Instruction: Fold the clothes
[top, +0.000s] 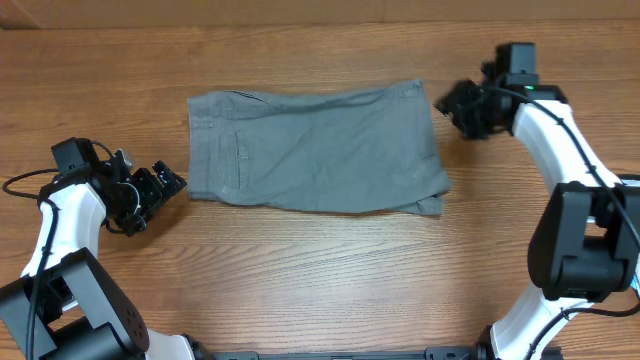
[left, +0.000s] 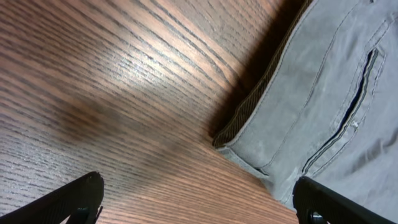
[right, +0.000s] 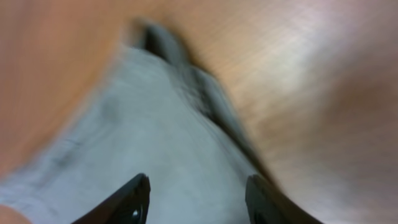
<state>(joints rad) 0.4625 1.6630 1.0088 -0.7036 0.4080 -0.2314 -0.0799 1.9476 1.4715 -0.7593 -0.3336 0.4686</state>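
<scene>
Wood-grain bench, grey shorts lying lengthwise left to right: my left hand gapes wide just off the waistband, my right hand stands parted beside the far hem corner.

Shorts: mid-grey woven cloth, matt, lightly creased, stitched seams. Surface: brown wood grain, smooth, slight sheen. Left end effector fingers: black, matt, plastic-looking. Arm shells: white, smooth, approx. semi-gloss.
</scene>
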